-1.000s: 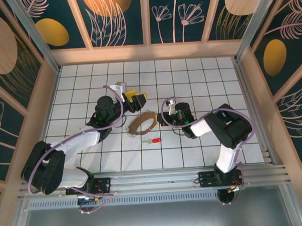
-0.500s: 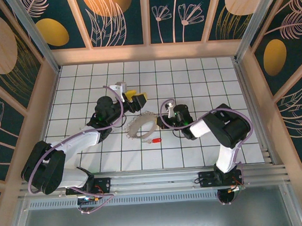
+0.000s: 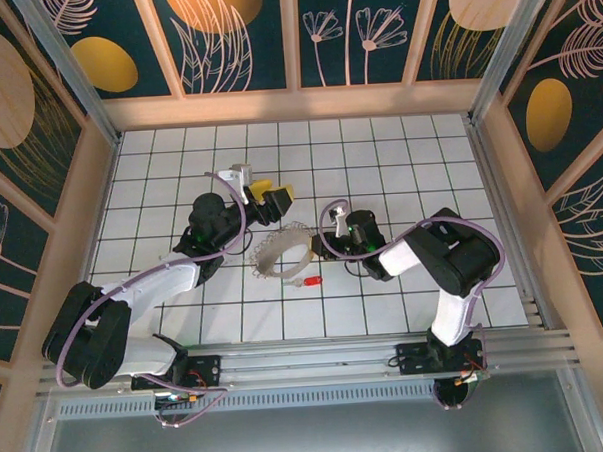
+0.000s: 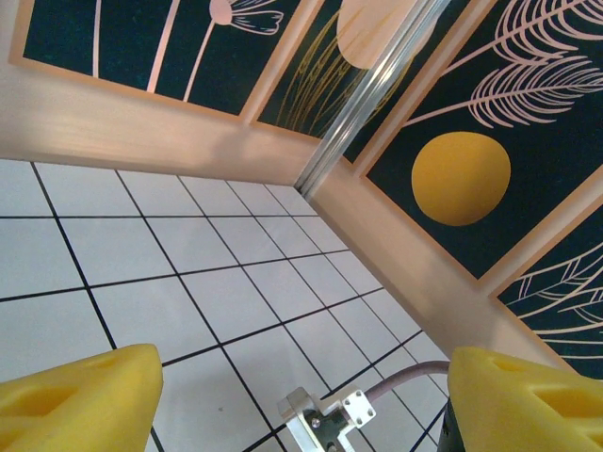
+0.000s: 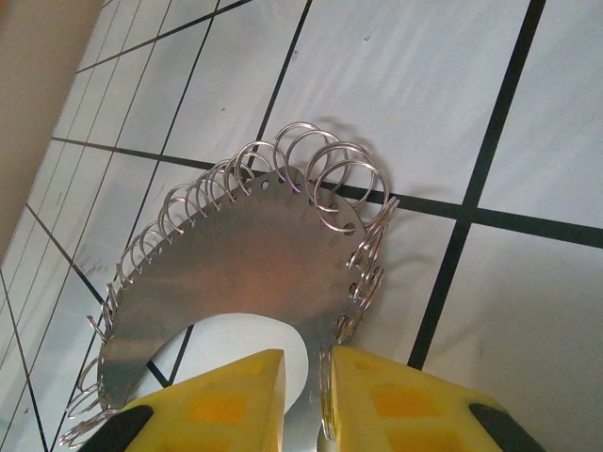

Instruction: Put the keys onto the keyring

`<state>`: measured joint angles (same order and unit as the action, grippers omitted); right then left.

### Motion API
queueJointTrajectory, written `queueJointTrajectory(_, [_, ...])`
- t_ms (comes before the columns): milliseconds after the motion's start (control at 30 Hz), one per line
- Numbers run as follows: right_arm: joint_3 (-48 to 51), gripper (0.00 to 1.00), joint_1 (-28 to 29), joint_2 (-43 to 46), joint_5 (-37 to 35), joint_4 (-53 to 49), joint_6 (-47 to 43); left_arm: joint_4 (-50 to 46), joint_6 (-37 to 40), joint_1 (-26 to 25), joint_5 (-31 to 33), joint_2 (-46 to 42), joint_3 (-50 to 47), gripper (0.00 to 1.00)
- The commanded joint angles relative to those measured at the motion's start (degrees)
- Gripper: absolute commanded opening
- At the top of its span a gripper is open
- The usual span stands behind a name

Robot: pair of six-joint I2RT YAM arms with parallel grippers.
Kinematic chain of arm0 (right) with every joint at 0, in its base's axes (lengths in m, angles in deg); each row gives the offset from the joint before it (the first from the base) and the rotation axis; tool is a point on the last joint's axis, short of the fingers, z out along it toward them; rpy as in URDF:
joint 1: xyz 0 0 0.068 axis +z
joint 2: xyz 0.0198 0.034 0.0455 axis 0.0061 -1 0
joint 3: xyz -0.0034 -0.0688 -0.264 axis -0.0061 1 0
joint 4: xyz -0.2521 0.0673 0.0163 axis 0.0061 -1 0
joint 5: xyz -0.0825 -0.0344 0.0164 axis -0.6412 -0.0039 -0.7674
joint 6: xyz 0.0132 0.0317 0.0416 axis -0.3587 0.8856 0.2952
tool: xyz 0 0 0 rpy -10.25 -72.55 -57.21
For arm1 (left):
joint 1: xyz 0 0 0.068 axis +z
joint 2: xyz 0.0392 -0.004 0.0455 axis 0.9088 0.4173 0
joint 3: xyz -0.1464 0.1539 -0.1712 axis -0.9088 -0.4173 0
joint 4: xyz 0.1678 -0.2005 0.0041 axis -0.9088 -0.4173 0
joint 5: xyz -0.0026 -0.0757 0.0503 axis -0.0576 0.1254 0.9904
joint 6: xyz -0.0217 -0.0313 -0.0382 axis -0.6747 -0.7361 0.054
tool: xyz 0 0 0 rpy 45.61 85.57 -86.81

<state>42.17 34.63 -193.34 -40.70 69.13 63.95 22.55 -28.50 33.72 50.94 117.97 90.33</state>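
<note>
Mid-table | keyring [image 5: 254, 254] now flat, was tilted | right gripper [image 5: 303, 363] narrow, astride it

You're looking down on a worktop [image 3: 378, 153] of white square tiles divided by thin black grid lines, evenly lit from above. Walls [image 3: 243, 33] stand on three sides of it, made of dark teal panels painted with gold and peach discs, flowers and feathery leaves. Each panel sits in a pale wood frame [image 3: 296, 104], with slanting silver metal posts [image 3: 66, 66] at the two far corners. Grey aluminium rails [image 3: 307, 361] run along the near edge.
</note>
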Motion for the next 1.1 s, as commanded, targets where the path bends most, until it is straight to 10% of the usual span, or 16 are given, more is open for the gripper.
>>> queueJointTrajectory(0, [1.71, 0.2, 0.47, 1.22, -0.62, -0.84, 0.25, 1.95, -0.4, -0.29, -0.93, 0.31, -0.5, 0.79])
queueJointTrajectory(1067, [1.19, 0.11, 0.79, -0.29, -1.54, -1.57, 0.35, 2.57, -0.67, -0.29, -0.93, 0.62, -0.8, 0.81])
